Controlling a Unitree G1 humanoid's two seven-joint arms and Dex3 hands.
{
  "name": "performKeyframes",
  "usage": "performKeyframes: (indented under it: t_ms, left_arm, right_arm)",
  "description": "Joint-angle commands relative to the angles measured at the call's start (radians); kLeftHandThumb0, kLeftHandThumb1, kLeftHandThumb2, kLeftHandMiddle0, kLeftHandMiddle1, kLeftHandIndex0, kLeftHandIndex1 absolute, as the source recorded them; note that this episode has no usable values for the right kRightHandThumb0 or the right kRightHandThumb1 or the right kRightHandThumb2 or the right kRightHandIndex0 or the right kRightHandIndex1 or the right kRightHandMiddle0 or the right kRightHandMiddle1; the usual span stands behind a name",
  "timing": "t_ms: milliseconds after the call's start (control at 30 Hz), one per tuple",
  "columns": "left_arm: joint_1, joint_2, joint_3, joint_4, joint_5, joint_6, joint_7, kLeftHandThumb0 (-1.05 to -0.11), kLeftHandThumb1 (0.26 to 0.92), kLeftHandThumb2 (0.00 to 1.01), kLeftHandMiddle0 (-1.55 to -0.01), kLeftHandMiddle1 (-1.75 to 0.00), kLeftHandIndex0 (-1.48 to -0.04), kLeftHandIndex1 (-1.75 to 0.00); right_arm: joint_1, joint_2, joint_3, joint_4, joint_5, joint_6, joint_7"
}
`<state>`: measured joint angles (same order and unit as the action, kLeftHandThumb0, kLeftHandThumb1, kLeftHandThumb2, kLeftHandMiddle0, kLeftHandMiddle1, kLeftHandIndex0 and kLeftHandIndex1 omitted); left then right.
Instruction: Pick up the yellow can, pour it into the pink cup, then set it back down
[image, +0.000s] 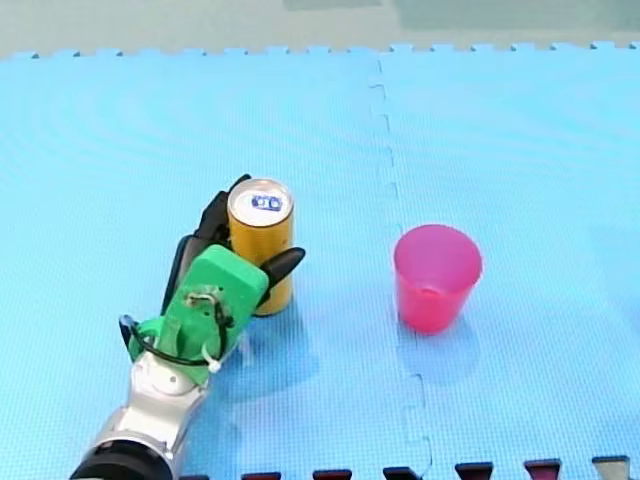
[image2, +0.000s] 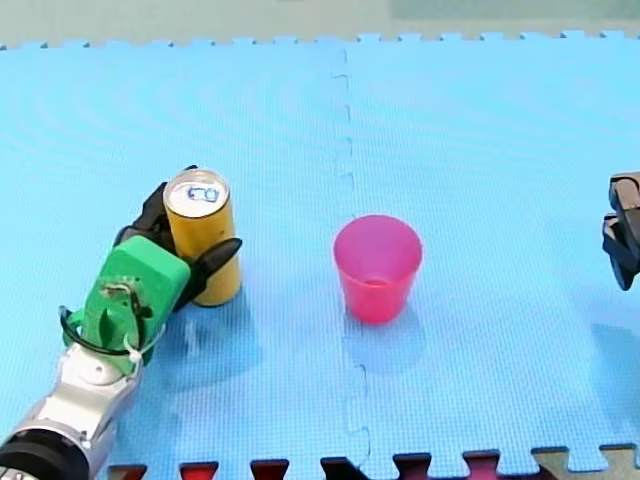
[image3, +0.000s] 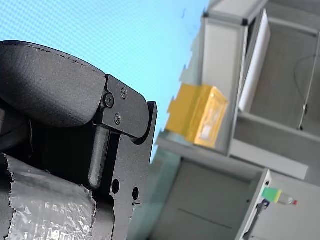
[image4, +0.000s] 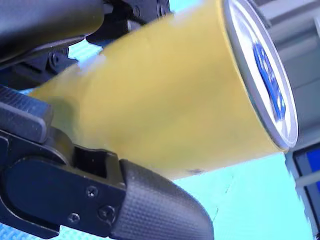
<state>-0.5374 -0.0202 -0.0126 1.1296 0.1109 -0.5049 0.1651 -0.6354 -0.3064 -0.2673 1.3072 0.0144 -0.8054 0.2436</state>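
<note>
The left hand (image: 222, 282), under its green cover, reaches in over the blue foam mat (image: 480, 140) and its fingers (image: 213, 218) are closed round the yellow can (image: 260, 245). Two dark fingers wrap the side of the can farther from the cup, and the thumb presses the opposite side, low on the body. The can stands upright between them, silver lid with a blue tab mark facing up. Its base is at the mat, though whether it rests there or is just lifted cannot be told.

The second wrist view shows the same grasp from close: the yellow can (image4: 165, 100) lies across the picture with a textured black finger pad (image4: 160, 210) against its wall and another finger on the other side.

The pink cup (image: 436, 275) stands upright and open-mouthed on the mat, out past the thumb side of the fingers and well apart from both them and the can.

The right hand (image2: 625, 228) is at the mat's edge beyond the cup, farther again from the can; its state cannot be told.

In the first wrist view a yellow box (image3: 200, 115) sits on grey shelving (image3: 225, 165) past the mat's edge.
</note>
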Motion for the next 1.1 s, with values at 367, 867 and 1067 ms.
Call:
performKeyframes:
  t_ms: [367,867,1067]
  left_arm:
    - [0.0,-0.049,0.11,-0.016,-0.089,-0.041,0.089,-0.385,0.821,0.0,-1.32,-0.09,-1.2,-0.06]
    - [0.007,-0.043,0.157,-0.052,-0.148,0.007,-0.01,-0.366,0.813,0.0,-1.36,-0.04,-1.21,-0.01]
    - [0.004,-0.037,0.167,-0.053,-0.159,0.008,-0.03,-0.361,0.813,0.0,-1.36,-0.03,-1.22,-0.01]
  right_arm:
    - [0.006,-0.008,0.001,0.0,-0.001,-0.014,-0.007]
    - [0.007,-0.004,0.001,-0.001,0.002,-0.019,-0.004]
    - [0.007,-0.002,0.003,0.0,0.0,-0.019,-0.007]
